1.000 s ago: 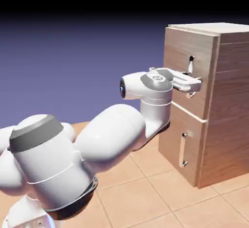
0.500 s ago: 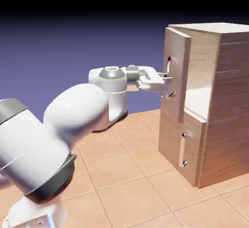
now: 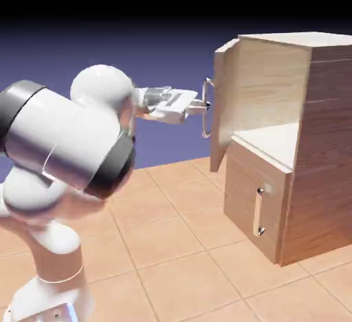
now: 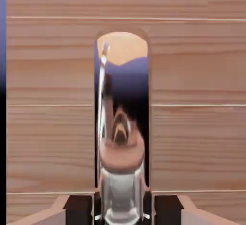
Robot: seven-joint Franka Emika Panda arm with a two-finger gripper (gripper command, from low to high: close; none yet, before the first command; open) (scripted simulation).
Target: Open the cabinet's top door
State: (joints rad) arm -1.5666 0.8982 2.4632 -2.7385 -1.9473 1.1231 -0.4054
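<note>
the cabinet is cut off by the exterior view's right edge.

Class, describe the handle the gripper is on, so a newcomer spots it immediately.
Find the tall wood-grain cabinet. Its upper door stands swung open, carrying a vertical silver bar handle. Unlike the shorter handle below, this one has the gripper closed on it.
</note>
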